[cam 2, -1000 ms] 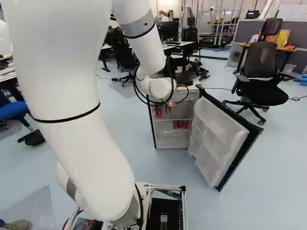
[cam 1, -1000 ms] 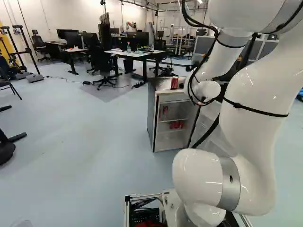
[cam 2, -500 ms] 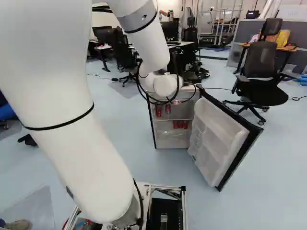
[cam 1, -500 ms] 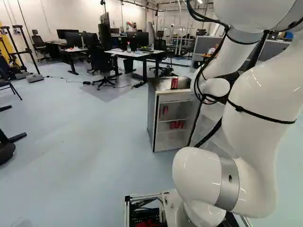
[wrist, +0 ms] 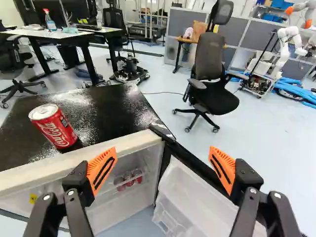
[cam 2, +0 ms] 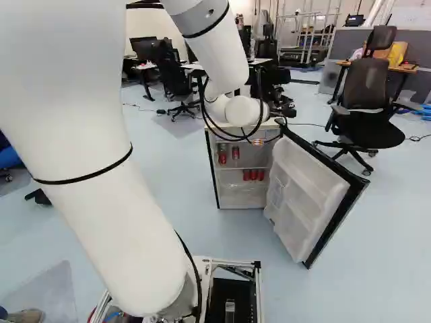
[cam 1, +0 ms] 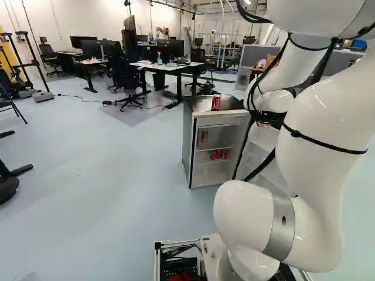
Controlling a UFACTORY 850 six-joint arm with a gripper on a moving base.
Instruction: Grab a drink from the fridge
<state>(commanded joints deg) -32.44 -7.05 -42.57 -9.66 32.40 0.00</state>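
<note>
In the right base view the gripper (cam 2: 258, 141) is mostly hidden behind the wrist, at the fridge's top front edge. The wrist view has the gripper (wrist: 163, 152) open, nothing between its orange pads. Beyond and below it stands the fridge (cam 1: 200, 149), its door (cam 2: 306, 198) swung wide. Two red cans (cam 2: 236, 153) are on an upper shelf; several red cans (cam 2: 253, 175) stand lower, also seen between the fingers in the wrist view (wrist: 129, 178). Another red can (wrist: 53, 126) stands upright on the black fridge top, off to one side of the gripper.
A black office chair (wrist: 211, 79) stands beyond the door side. Behind the fridge are desks (cam 1: 167, 67) and more chairs. Another robot (wrist: 289, 47) is in the far background. The open door juts toward the base beside the shelves.
The base has not moved. My forearm and wrist have shifted rightward in both base views, uncovering more of the fridge top and its can in the left one. Fridge and cans stay put.
</note>
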